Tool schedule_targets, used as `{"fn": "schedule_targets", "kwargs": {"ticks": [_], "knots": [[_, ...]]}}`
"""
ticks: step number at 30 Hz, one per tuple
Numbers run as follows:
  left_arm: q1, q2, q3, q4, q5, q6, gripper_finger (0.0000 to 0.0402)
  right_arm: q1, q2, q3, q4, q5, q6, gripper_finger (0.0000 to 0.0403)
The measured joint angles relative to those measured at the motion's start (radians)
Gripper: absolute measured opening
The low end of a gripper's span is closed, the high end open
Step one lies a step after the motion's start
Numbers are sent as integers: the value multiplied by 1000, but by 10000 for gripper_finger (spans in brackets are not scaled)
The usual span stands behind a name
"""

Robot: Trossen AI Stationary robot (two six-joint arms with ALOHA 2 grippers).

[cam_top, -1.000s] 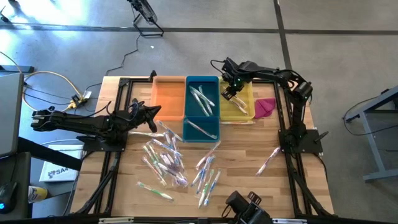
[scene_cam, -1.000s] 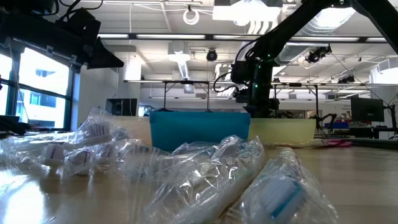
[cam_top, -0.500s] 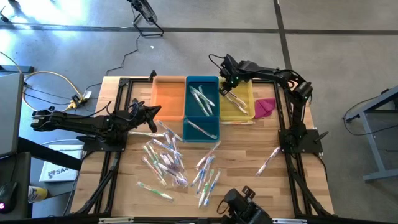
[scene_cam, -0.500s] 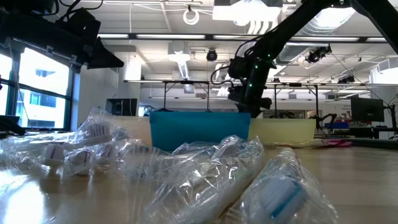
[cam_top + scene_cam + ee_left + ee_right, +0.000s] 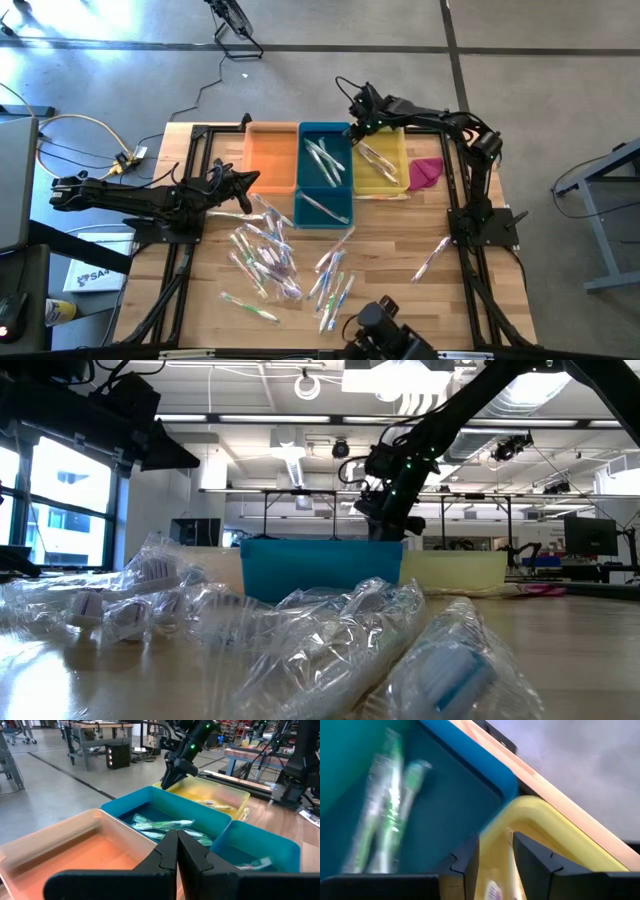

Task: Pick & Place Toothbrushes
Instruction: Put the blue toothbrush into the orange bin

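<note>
My right tool (image 5: 358, 106) hangs above the far corner where the blue bin (image 5: 325, 172) meets the yellow bin (image 5: 382, 160), its fingers part-open with nothing seen between them. My left tool (image 5: 243, 183) waits clenched and empty beside the orange bin (image 5: 270, 156).

Toothbrushes: one wrapped brush (image 5: 377, 160) lies in the yellow bin just below my right tool; several (image 5: 326, 158) lie in the blue bin; most of the loose toothbrushes (image 5: 272, 258) lie heaped together on the open worktop (image 5: 400, 255).

Risks, in my judgement:
- Descending here, a finger could catch the shared bin wall and shift both bins.
- Shiny wrappers may slip or drag neighbours along.

Room: the bin rims crowd my right tool; the worktop towards the pile is open.
</note>
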Motion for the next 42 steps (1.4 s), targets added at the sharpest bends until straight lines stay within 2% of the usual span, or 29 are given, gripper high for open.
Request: {"fn": "schedule_targets", "kwargs": {"ticks": [3,9,18,26,35,42], "knots": [[0,0,0,0,0,0,0,15,-11,0,61,-29,0,111],[0,0,0,0,0,0,0,53,-85,0,139,-11,-4,111],[0,0,0,-1,-2,30,0,146,-300,-43,149,98,-57,111],[0,0,0,-1,-3,35,0,208,-560,-318,259,122,2,111],[0,0,0,1,-4,34,0,318,-805,-717,624,239,130,111],[0,0,0,9,-4,34,0,364,-928,-876,761,274,105,111]]}}
